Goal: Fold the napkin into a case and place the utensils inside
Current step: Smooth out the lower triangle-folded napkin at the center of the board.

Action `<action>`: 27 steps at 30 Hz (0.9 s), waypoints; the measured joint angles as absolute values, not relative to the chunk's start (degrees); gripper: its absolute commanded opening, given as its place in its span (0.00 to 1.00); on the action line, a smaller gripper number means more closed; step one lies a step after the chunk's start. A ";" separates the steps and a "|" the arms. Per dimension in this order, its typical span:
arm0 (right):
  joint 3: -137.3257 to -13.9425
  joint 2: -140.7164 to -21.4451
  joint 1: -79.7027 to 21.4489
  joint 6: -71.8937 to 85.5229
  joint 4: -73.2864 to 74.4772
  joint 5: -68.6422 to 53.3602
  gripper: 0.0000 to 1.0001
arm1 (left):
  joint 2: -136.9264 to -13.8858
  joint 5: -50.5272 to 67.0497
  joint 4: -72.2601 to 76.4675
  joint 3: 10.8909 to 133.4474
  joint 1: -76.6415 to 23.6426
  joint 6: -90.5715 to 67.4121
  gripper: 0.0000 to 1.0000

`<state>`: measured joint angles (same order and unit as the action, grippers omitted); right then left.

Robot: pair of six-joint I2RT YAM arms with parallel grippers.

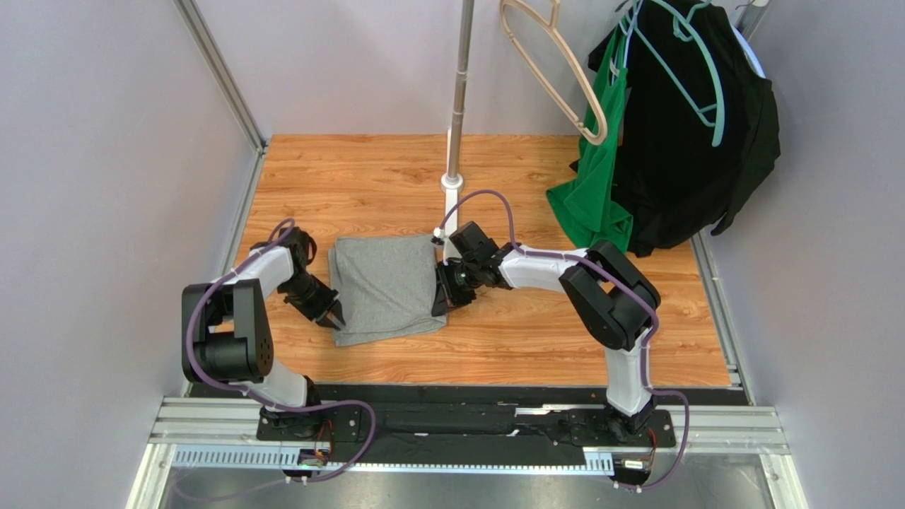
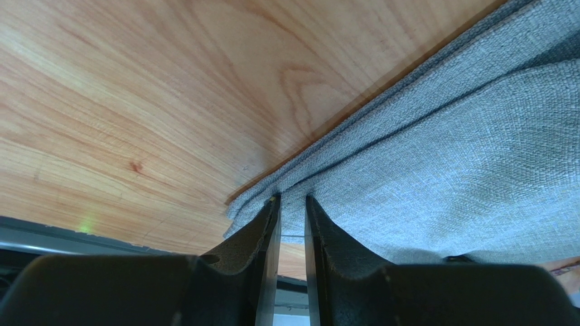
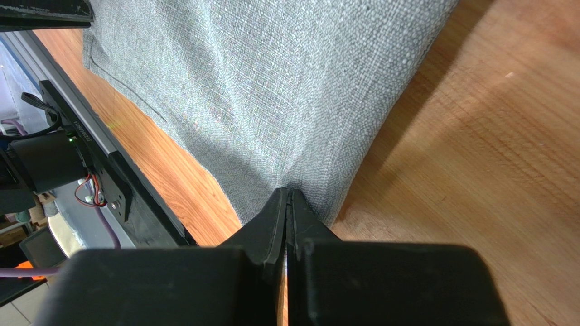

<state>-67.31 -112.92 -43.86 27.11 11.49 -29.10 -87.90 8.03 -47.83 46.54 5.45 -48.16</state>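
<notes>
Folded grey napkin (image 1: 388, 286) lies mid-table (image 1: 531, 345). The right gripper (image 1: 440, 301), clenched, pinches its 3 o'clock edge. The left gripper (image 1: 333, 316) meets its 8 o'clock corner, jaws slightly apart; grasp cannot be told. Bare wood lies toward 12 and 5 o'clock.

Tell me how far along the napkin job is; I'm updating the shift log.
Done: the napkin lies folded into a layered rectangle on the table, not yet a narrow case. In hand: the right tool is shut on its right edge; the left tool sits slightly open at the near-left corner. Left: further folds, then the utensils, which no view shows.
</notes>
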 measured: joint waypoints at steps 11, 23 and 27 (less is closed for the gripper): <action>-67.05 -112.92 -43.86 27.11 10.96 -29.28 0.00 | -80.34 7.64 -49.98 45.84 5.32 -47.27 0.36; -66.57 -112.73 -43.86 27.11 10.31 -29.43 0.00 | -81.82 8.84 -48.42 42.06 5.32 -47.33 0.36; -66.41 -112.73 -43.86 27.14 10.00 -29.56 0.00 | -82.50 8.21 -48.01 41.98 5.32 -47.42 0.34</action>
